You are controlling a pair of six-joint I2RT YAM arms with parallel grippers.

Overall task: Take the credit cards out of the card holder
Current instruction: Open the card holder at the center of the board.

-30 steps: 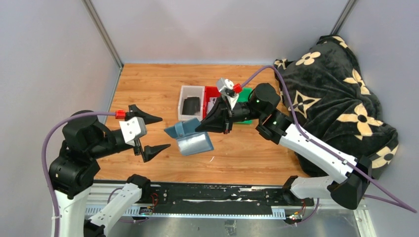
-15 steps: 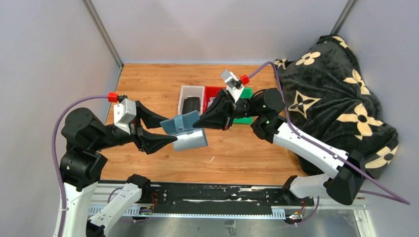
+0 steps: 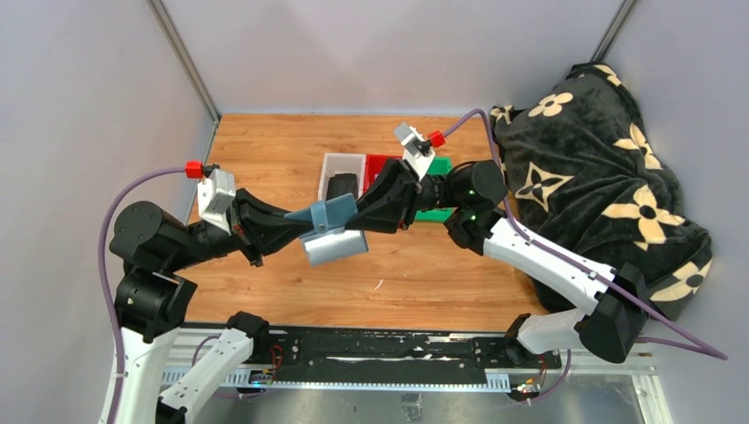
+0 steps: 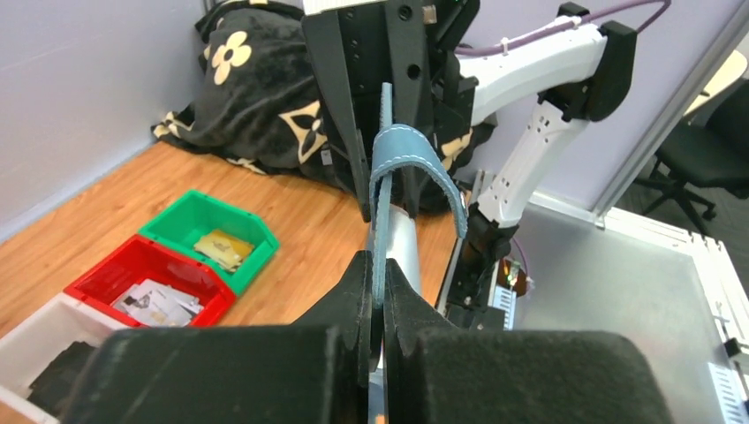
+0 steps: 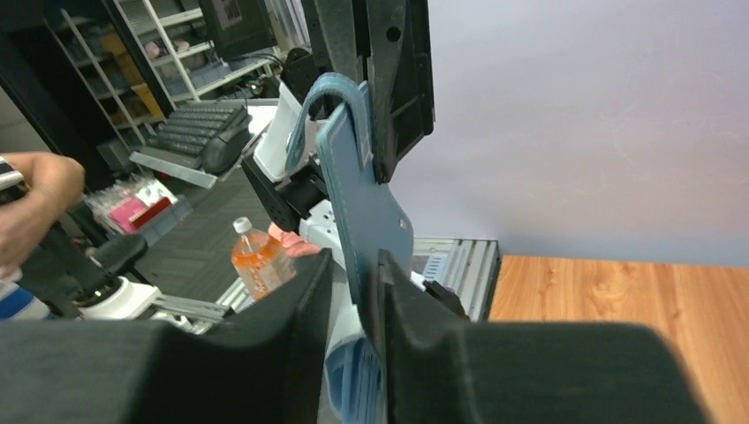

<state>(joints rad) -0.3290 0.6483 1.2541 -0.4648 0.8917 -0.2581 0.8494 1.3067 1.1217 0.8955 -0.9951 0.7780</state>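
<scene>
1. Wooden table (image 3: 265, 150) between grey walls, with a black flowered blanket (image 3: 601, 177) heaped at the right of the overhead view.
2. The card holder (image 3: 336, 246) hangs open in the air at the centre of the frame, above the table, between the two arms.
3. The left end effector (image 3: 303, 232) is clamped together on the edge of one blue flap. Its wrist view shows the leather pinched tight between the fingers.
4. The right end effector (image 3: 359, 221) has the other end of the same flap between its fingers. They stand slightly apart with a gap on one side, so it looks loose, not clamped.
5. Three bins sit in a row behind the holder, just above centre.
   - The white bin (image 4: 26, 331) holds a dark flat item (image 3: 340, 187).
   - The red bin (image 4: 106, 278) holds pale, printed card-like pieces (image 4: 152, 305).
   - The green bin (image 4: 172, 231) holds a yellowish card (image 4: 221, 246).
6. Progress, as a judgement: the bin contents suggest some credit cards are already sorted out. No card shows in the holder from these angles, and its pocket faces away, so I cannot tell whether any remain.
7. What is left appears to be checking the pocket and pulling out any last card.
</scene>
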